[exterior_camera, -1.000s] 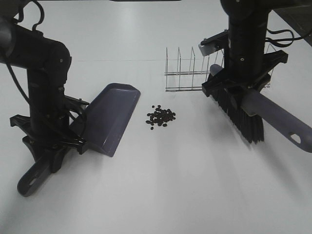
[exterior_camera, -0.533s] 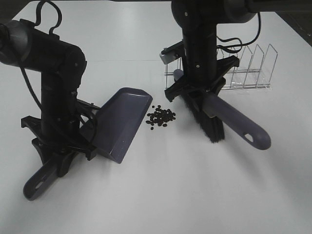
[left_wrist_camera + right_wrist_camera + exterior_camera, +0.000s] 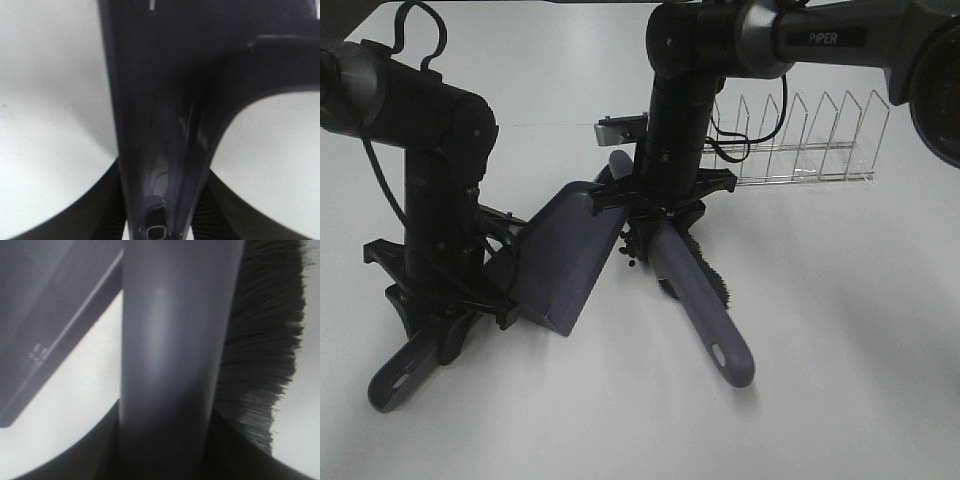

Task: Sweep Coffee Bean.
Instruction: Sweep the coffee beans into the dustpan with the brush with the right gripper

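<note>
where the coffee beans (image 3: pixel 631 252) show, they are a few dark specks on the white worktop (image 3: pixel 840 350), between the front lip of the dustpan (image 3: pixel 565 255) and the brush (image 3: pixel 698 305). the right pincer (image 3: pixel 660 205) is clamped on the brush handle, bristles down just beside the pan. the left pincer (image 3: pixel 445 305) is clamped on the dustpan handle.

Exterior high: bright, even overhead light; white table (image 3: pixel 840 400) near blown out. Soft faint shadow on table just beside brush handle (image 3: pixel 705 305). Right wrist: brush handle soft-focus, broad dull sheen; bristles (image 3: pixel 265 340) beside it sharper. Left wrist: dustpan handle (image 3: pixel 160 150) blurred, dim.
</note>
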{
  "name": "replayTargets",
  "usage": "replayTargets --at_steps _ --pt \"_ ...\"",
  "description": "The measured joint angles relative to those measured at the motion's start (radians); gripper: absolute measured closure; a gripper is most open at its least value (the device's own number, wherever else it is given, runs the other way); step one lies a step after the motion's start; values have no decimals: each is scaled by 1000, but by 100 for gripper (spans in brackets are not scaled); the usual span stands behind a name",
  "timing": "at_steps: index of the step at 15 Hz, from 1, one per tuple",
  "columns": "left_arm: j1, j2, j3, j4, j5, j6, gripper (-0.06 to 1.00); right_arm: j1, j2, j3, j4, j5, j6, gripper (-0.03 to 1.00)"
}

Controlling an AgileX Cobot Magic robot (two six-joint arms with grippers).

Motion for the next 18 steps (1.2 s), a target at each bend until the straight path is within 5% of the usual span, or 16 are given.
replayTargets --at_steps 8,14,18 --pt "0 2 0 -5 1 0 64 0 1 -9 287 -71 -113 63" --pt "0 2 0 -11 2 0 64 0 1 -160 295 -6 -141 63" --pt "0 2 0 -21 4 0 64 0 1 -287 180 39 -149 63"
